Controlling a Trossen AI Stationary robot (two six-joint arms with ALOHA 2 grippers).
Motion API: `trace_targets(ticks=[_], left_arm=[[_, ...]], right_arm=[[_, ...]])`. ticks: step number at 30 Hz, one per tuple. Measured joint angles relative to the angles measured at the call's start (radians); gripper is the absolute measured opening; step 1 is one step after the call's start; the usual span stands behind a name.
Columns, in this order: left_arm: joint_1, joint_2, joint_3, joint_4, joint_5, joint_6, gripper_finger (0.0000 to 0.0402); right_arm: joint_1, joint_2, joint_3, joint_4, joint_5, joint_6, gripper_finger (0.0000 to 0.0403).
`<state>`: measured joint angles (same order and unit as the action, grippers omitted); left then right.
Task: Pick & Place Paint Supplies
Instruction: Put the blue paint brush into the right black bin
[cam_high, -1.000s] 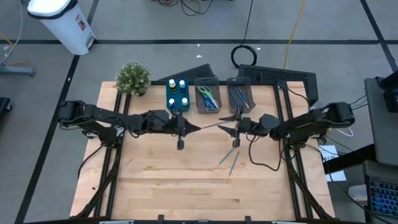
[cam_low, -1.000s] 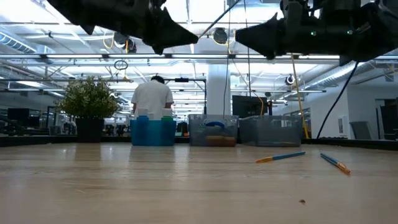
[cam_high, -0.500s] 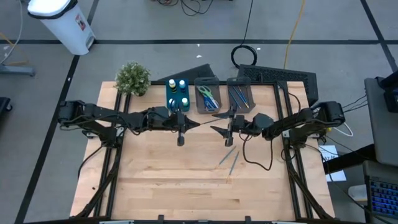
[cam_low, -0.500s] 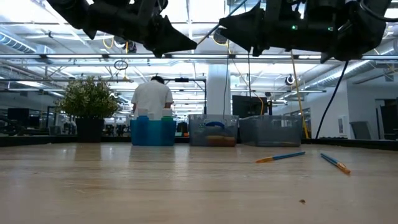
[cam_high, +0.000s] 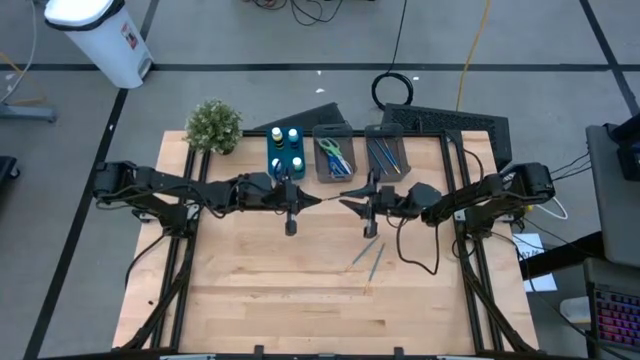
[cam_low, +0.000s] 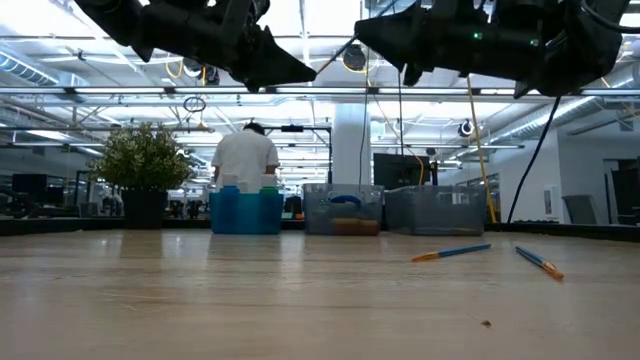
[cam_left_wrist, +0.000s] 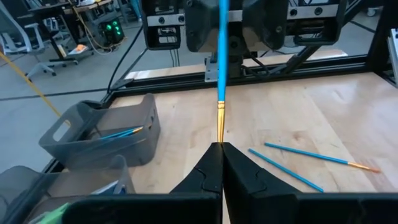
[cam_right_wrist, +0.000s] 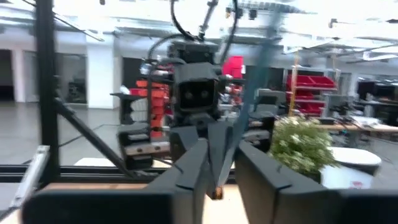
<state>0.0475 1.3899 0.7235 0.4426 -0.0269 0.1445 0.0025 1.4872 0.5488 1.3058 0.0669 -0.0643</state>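
— What's hard to make out?

— In the high view the held paintbrush (cam_left_wrist: 221, 74) is lost between the two arms. The low view cuts both arms off at its top edge.

— Where is it, then?

— Mid-air over the surface (cam_high: 280, 290). The left gripper (cam_left_wrist: 221, 149) is pinched tight on its orange end, and the blue handle runs straight across to the right gripper (cam_right_wrist: 221, 168). I cannot tell whether that one grips it.

— Anything else?

— Two loose brushes (cam_high: 368, 255) lie on the surface, near side of the right gripper. More sit in the far grey bin (cam_high: 384, 150).
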Motion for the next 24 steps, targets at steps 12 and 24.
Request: trace_targets(ticks=[12,24], left_arm=[[-0.022,0.0,0.0,-0.021,-0.012,-0.136,0.0025],[-0.123,-0.047,0.002,-0.075,-0.263,-0.106,0.0248]], right_arm=[[-0.006,-0.001,0.0,-0.017,-0.042,0.079,0.0005],[-0.196,-0.269,0.0,-0.482,-0.044,0.147,0.0002]])
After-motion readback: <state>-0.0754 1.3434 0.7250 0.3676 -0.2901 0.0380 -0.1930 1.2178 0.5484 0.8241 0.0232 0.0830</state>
